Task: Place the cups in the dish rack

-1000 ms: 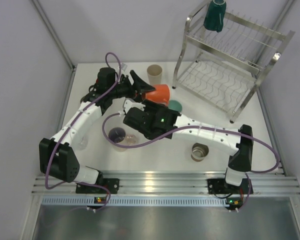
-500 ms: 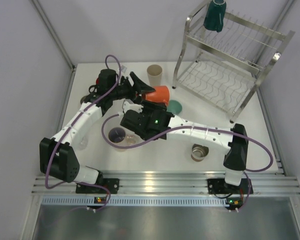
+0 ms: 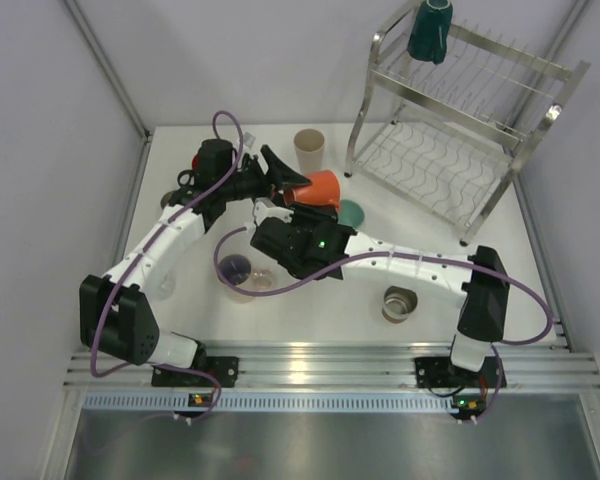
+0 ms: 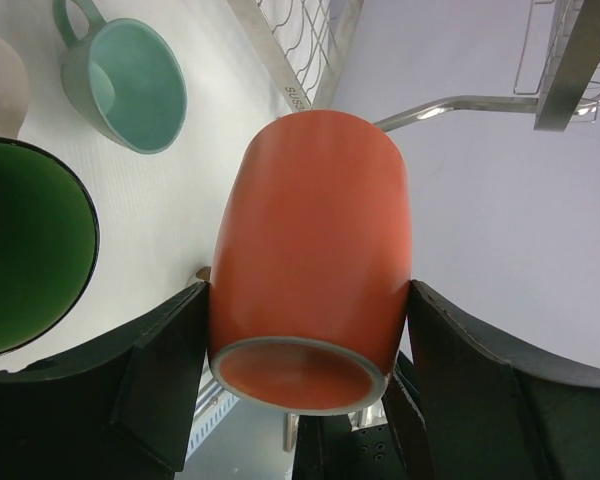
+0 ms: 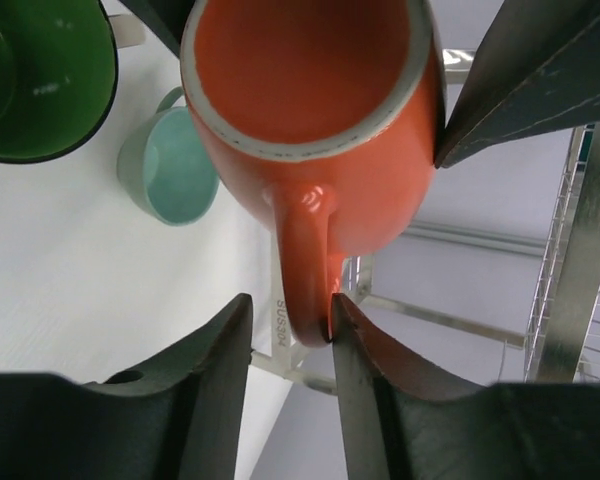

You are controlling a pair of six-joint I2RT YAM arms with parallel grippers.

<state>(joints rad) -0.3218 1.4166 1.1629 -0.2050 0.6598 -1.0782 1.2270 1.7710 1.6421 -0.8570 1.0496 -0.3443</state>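
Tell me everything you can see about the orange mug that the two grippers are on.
The orange mug looks ceramic, matte orange inside and out, with a pale bare rim and foot ring, a loop handle, and nothing inside. It is tipped on its side. The left gripper clamps its body, one finger on each flank. The right gripper straddles the handle, one finger touching it, with a sliver of gap at the other.

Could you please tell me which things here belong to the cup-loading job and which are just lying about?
Job: orange mug, held in the left gripper; teal cup; beige cup; mint mug; steel cup; green-lined cup; dish rack.
Not part of it: purple cables; aluminium rail.
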